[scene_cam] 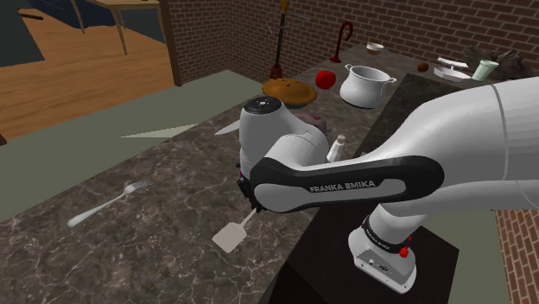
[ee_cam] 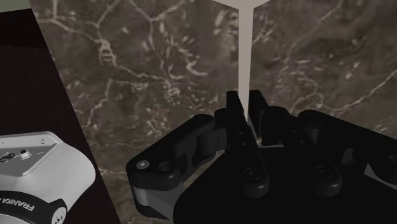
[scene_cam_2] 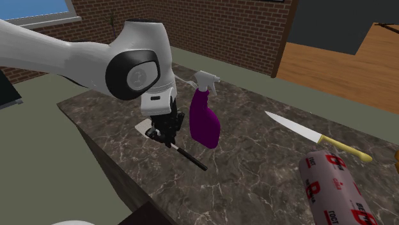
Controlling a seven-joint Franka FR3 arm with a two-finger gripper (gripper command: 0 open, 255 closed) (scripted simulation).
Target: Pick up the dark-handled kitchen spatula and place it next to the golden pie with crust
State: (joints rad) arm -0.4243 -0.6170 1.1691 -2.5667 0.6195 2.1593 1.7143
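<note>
Shoulder view: the white arm point(scene_cam: 345, 177) reaches from the dark stand point(scene_cam: 328, 276) over a dark marbled counter point(scene_cam: 129, 250).
Spatula: its pale blade point(scene_cam: 231, 235) is low over the counter, near the edge by the stand. I cannot tell if it touches the surface. In the second exterior view the dark handle point(scene_cam_2: 190, 156) slants out from under the gripper, away from the blade.
Gripper: all black, pointing down at the counter point(scene_cam_2: 167, 135). In the wrist view its fingers point(ee_cam: 233, 105) are drawn in against the spatula's pale neck point(ee_cam: 245, 51), pinching it.
Pie: golden, crusted point(scene_cam: 289, 89), far up the counter and well apart from the spatula.
Spray bottle: purple with a white trigger head point(scene_cam_2: 204, 121), upright just beside the gripper.
Knife: pale blade, yellow handle point(scene_cam_2: 313, 135), flat on the counter beyond the bottle.
Fork: silver point(scene_cam: 108, 203), lying well apart from the spatula, towards the shoulder view's left.
Far end: a red apple point(scene_cam: 326, 79) and a white pot point(scene_cam: 367, 85) stand just beyond the pie.
</note>
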